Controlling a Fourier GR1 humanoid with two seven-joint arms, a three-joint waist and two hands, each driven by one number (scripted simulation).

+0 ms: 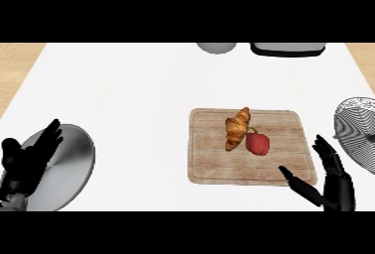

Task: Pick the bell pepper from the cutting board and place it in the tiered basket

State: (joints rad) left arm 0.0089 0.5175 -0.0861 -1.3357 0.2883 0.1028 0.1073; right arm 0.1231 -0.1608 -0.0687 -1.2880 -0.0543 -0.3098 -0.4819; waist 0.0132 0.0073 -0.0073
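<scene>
Lying on board [212, 168]: pepper [257, 143], touching croissant [237, 128]; right hand [331, 178] near, at the board's corner, fingers spread, holding nothing.

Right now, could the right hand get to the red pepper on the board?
Probably yes. The right hand is open at the board's near right corner, and the pepper lies just beyond it with bare wood between. The croissant touches the pepper's far left side, away from the hand.

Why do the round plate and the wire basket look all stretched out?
Head view: looking steeply down stretches things near the edges, so the plate and tiered basket look taller than wide; the bell pepper, mid-frame, looks normal, with hardly any shadow.
</scene>
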